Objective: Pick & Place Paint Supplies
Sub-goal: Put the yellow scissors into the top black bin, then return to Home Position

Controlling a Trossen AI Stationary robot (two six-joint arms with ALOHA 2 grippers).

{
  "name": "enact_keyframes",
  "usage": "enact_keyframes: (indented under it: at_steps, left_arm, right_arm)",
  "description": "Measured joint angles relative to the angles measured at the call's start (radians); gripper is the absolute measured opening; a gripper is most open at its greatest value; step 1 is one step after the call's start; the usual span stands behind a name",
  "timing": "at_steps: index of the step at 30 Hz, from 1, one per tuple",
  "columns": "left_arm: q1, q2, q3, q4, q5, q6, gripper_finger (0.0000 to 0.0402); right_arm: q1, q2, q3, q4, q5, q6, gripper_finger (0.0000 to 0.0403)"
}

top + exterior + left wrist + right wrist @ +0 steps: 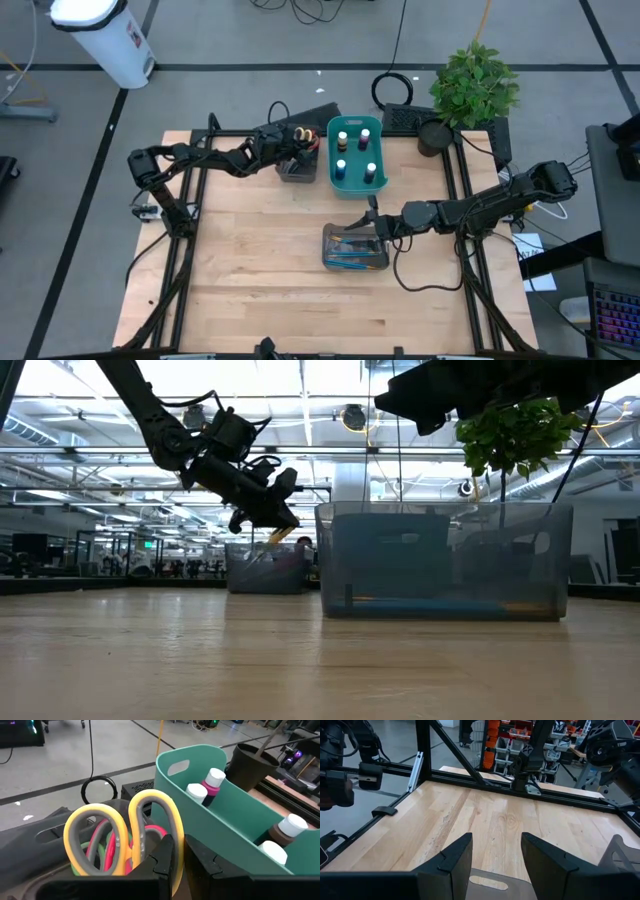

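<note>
Left wrist view: yellow-handled scissors (122,837)

Bright even overhead light, ceiling strip lights (200,405) glaring at table level, arms silhouetted, soft shadows

One camera looks straight down on the tabletop (260,260); another sits level with it; both share the grey trays.

Count so far: four bottles (342,139) in one teal bin (333,178), two grey trays (355,262), one plant (474,84), two arms.
</note>
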Motion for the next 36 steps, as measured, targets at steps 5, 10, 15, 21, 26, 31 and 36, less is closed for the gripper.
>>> enact_keyframes:
  at_steps: [5, 10, 15, 21, 26, 31, 36]
  left_arm:
    - [-0.002, 0.0, 0.0, 0.0, 0.0, -0.018, 0.0054]
    - [-0.002, 0.0, 0.0, 0.001, 0.003, -0.015, 0.0121]
    - [0.003, -0.013, 0.005, -0.003, 0.057, -0.014, 0.0187]
    - [0.05, -0.199, 0.01, -0.118, 0.376, -0.016, 0.0224]
    - [0.095, -0.462, 0.011, -0.384, 0.508, -0.021, 0.0229]
    - [0.077, -0.712, -0.01, -0.677, 0.45, 0.144, 0.023]
    - [-0.018, -0.912, -0.167, -0.706, 0.349, 0.194, 0.023]
  right_arm:
    - [0.0, 0.0, 0.0, 0.0, 0.0, 0.0, 0.016]
    - [0.0, 0.0, 0.0, 0.0, 0.0, 0.0, 0.016]
    - [0.0, 0.0, 0.0, -0.003, 0.0, 0.0, 0.016]
    - [0.0, -0.022, 0.0, -0.097, 0.0, 0.0, 0.016]
    - [0.0, -0.148, 0.0, -0.242, 0.0, 0.03, 0.016]
    - [0.0, -0.343, 0.0, -0.379, 0.0, 0.062, 0.016]
    - [0.0, -0.536, 0.0, -0.564, 0.0, 0.063, 0.016]
